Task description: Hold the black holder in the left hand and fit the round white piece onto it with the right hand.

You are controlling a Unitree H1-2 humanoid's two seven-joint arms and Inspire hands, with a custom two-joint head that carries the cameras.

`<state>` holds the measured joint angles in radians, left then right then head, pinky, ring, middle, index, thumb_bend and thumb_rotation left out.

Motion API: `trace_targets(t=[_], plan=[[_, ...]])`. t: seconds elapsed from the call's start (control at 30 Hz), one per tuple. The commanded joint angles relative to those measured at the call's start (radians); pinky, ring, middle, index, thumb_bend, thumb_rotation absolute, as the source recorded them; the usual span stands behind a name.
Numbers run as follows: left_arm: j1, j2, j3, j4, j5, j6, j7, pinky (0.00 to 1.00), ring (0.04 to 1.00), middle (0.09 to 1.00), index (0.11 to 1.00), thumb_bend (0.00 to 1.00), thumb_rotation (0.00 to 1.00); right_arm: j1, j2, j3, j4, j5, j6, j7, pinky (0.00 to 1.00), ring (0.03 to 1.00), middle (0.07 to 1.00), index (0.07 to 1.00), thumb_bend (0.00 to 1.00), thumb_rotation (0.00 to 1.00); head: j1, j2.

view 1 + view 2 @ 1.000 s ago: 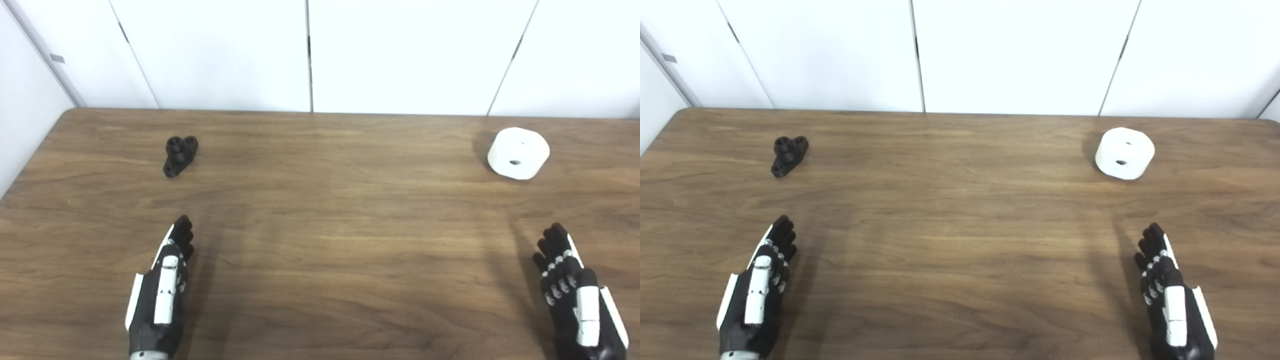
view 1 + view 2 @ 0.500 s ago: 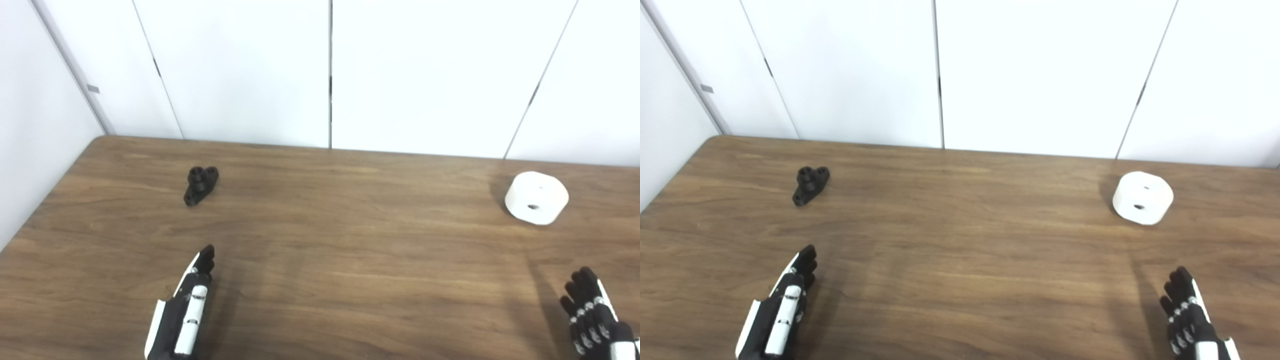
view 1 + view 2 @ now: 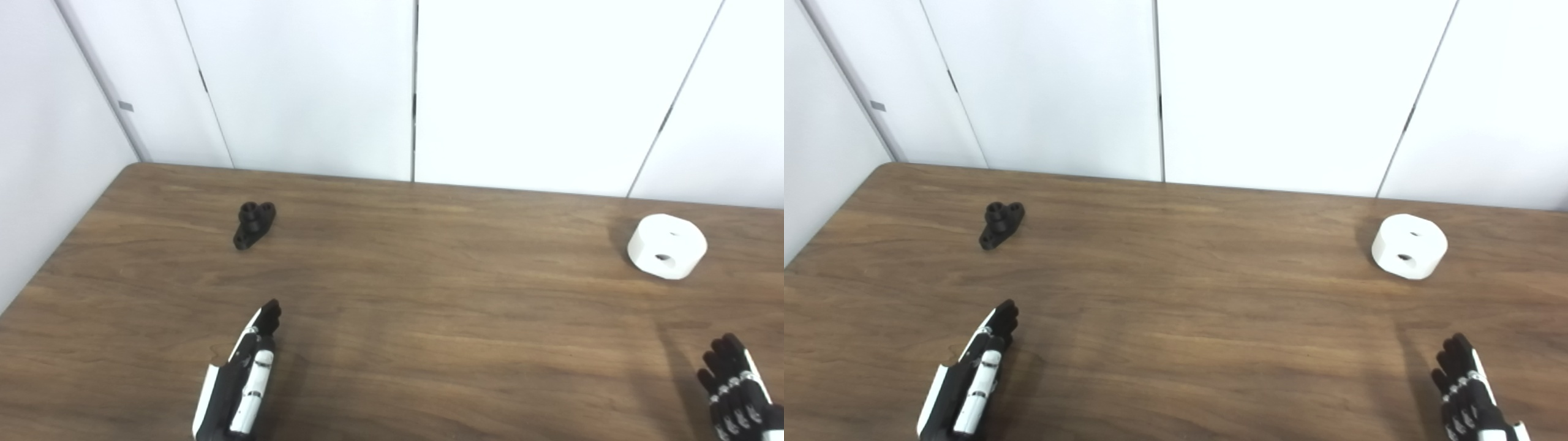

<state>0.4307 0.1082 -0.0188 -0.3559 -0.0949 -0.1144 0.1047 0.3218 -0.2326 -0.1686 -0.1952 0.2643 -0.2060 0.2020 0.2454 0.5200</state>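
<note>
Both hands are hovering empty with fingers extended: left hand (image 3: 240,383), right hand (image 3: 1470,395), seemingly open though partly cropped. Black holder (image 3: 253,225) and round white piece (image 3: 667,246) are lying well apart on the desk (image 3: 429,306).

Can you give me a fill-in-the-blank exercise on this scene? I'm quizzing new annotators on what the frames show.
1. The black holder lies on the wooden table nearer the ____ hand.
2. The round white piece is held by ____ hand.
3. The left hand holds ____.
4. The right hand is cut off by the picture's ____ edge.

Missing words: left; neither; nothing; bottom
</note>
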Motion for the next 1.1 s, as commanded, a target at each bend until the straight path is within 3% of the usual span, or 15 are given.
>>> trace_targets(t=[0.0, 0.2, 0.33, 0.47, 0.53, 0.6, 0.7, 0.8, 0.9, 1.07], plan=[[0.044, -0.086, -0.021, -0.025, 0.025, -0.010, 0.011, 0.99, 0.962, 0.945, 0.930, 0.28, 0.72, 0.022, -0.020, -0.011, 0.044, -0.001, -0.003, 0.004, 1.00, 1.000, 1.000, 0.999, 0.64, 1.00, -0.011, -0.002], [0.044, -0.086, -0.032, -0.026, 0.047, -0.014, 0.025, 0.97, 0.958, 0.948, 0.940, 0.25, 0.64, 0.020, -0.021, -0.017, 0.044, 0.002, 0.007, 0.002, 1.00, 1.000, 1.000, 0.998, 0.65, 1.00, -0.013, -0.007], [0.039, -0.091, -0.021, -0.021, 0.070, -0.024, 0.048, 0.97, 0.957, 0.947, 0.935, 0.26, 0.47, 0.022, -0.025, -0.022, 0.045, 0.016, 0.016, 0.005, 1.00, 1.000, 1.000, 0.993, 0.68, 1.00, -0.011, -0.009], [0.031, -0.077, -0.003, -0.094, 0.303, 0.059, 0.106, 0.84, 0.882, 0.890, 0.883, 0.33, 0.20, 0.028, -0.029, -0.022, 0.045, 0.015, 0.012, 0.008, 1.00, 1.000, 1.000, 0.998, 0.70, 1.00, -0.002, -0.006], [0.018, -0.069, 0.008, -0.143, 0.356, 0.110, 0.111, 0.83, 0.879, 0.886, 0.871, 0.40, 0.06, 0.030, -0.030, -0.019, 0.045, 0.008, 0.011, 0.008, 1.00, 1.000, 1.000, 0.999, 0.71, 1.00, -0.004, -0.006], [-0.004, -0.068, 0.024, -0.186, 0.410, 0.162, 0.116, 0.84, 0.895, 0.896, 0.866, 0.46, 0.01, 0.029, -0.029, -0.015, 0.045, 0.003, 0.008, 0.008, 1.00, 1.000, 1.000, 1.000, 0.72, 1.00, -0.008, -0.006], [-0.047, -0.071, 0.049, -0.231, 0.512, 0.239, 0.130, 0.85, 0.886, 0.881, 0.843, 0.56, 0.00, 0.028, -0.024, -0.013, 0.042, 0.000, 0.009, 0.006, 1.00, 1.000, 1.000, 1.000, 0.72, 1.00, -0.008, -0.009], [-0.094, -0.063, 0.068, -0.256, 0.608, 0.325, 0.133, 0.89, 0.912, 0.901, 0.847, 0.63, 0.07, 0.027, -0.020, -0.011, 0.039, -0.006, 0.011, 0.002, 1.00, 1.000, 1.000, 1.000, 0.72, 1.00, -0.005, -0.009], [-0.138, -0.040, 0.077, -0.264, 0.680, 0.380, 0.124, 0.92, 0.934, 0.909, 0.857, 0.65, 0.18, 0.024, -0.020, -0.009, 0.045, -0.004, 0.004, 0.007, 1.00, 1.000, 1.000, 1.000, 0.72, 1.00, -0.004, -0.010], [-0.219, -0.013, 0.102, -0.223, 0.738, 0.419, 0.143, 0.94, 0.949, 0.912, 0.851, 0.65, 0.21, 0.021, -0.017, -0.009, 0.053, -0.004, -0.001, 0.005, 1.00, 1.000, 1.000, 1.000, 0.72, 1.00, -0.003, -0.013]])
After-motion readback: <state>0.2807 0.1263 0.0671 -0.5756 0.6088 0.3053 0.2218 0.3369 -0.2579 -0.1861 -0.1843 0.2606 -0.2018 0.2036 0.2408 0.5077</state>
